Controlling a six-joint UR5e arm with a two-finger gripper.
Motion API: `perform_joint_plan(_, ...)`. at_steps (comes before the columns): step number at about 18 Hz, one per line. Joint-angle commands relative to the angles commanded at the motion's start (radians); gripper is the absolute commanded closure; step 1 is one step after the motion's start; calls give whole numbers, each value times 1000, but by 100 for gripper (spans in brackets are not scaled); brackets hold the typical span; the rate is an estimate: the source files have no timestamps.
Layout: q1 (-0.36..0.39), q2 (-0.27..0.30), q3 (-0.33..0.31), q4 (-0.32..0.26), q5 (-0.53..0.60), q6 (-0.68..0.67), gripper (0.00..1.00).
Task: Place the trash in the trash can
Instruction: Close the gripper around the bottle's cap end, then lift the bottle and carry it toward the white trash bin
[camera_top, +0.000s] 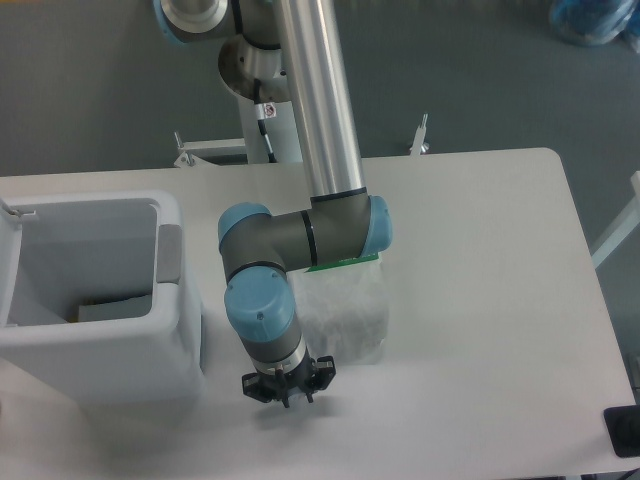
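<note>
The white trash can (100, 355) stands at the table's left side, with a grey patch (170, 254) on its right wall. The translucent white plastic bag (352, 312) with a green top strip (340, 265) lies flat on the table, partly under my arm's wrist. My gripper (288, 388) points straight down at the table just left of the bag's lower corner and right of the trash can. Its fingers are partly open. The crushed bottle is only partly in view. A greyish shape (112, 309) shows at the can's bottom.
The arm's silver upper link (318, 100) crosses the table's back middle from its base (255, 70). The table's right edge (590, 290) and a black object (624, 430) at the lower right corner bound the area. A blue thing (590, 20) lies on the floor at the far right.
</note>
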Motion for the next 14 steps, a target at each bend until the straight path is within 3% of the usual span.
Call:
perform_joint_plan(3,21,44,21,2,-14,-2,68)
perform_joint_plan(9,81,152,89,11,-155,27,68)
perform_joint_plan(14,196,255,170,64,-383,68,68)
